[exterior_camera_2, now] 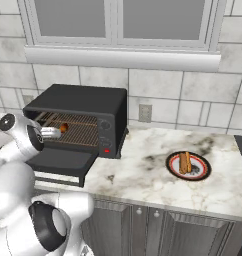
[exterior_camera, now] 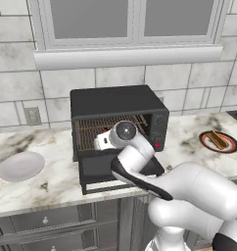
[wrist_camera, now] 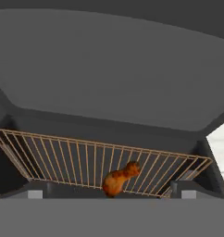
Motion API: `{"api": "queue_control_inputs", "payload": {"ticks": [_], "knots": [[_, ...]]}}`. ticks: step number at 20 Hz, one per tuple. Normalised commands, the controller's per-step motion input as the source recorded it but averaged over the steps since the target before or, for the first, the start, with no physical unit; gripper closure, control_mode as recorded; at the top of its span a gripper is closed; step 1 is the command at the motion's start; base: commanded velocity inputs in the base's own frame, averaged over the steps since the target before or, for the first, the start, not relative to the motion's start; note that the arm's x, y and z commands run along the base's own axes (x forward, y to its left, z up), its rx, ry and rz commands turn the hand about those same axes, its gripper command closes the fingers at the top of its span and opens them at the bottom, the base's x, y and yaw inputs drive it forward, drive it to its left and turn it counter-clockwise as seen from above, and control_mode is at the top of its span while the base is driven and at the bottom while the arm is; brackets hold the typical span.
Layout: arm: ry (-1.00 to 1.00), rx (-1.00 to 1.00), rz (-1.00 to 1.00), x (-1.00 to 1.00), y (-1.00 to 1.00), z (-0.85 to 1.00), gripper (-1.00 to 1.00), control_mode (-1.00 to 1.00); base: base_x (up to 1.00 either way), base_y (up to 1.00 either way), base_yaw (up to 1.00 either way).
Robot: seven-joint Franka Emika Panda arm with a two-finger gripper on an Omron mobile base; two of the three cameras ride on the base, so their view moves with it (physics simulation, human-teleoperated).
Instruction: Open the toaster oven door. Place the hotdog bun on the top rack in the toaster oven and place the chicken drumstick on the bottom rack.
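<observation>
1. The toaster oven stands on the marble counter against the tiled wall, and the toaster oven door is folded down flat in front of the cavity.
2. Inside the cavity a brownish wire rack is visible as wide as the oven. In the hand view the chicken drumstick lies on this rack, near its back edge, with the paler thin end pointing up and to the right. I cannot tell from the pictures whether this is the top rack or the bottom rack.
3. In the right base view the drumstick shows as a small orange spot inside the oven, just beside the end of the arm.
4. The gripper is at the oven opening with its fingers spread wide; nothing is between them.
5. The hotdog bun lies on a round plate with a red rim, well apart from the oven, on the counter to the right.
6. A shallow white bowl sits on the counter left of the oven; nothing is seen in it.
</observation>
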Motion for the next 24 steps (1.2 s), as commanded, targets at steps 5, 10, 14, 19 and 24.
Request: {"api": "queue_control_inputs", "payload": {"ticks": [5, 10, 14, 19, 24], "knots": [[-0.22, 0.01, 0.01, 0.02, -0.01, 0.69, -1.00, -1.00, 0.00, 0.00, 0.00], [-0.04, 0.01, 0.00, 0.04, 0.00, 0.51, -1.00, -1.00, 0.00, 0.00, 0.00], [0.00, 0.00, 0.00, 0.27, 0.00, -0.02, -1.00, -1.00, 0.00, 0.00, 0.00], [-0.02, 0.00, 0.00, 0.10, 0.00, 0.00, -1.00, -1.00, 0.00, 0.00, 0.00], [-0.04, 0.00, 0.00, 0.21, 0.00, -0.05, -1.00, -1.00, 0.00, 0.00, 0.00]]}}
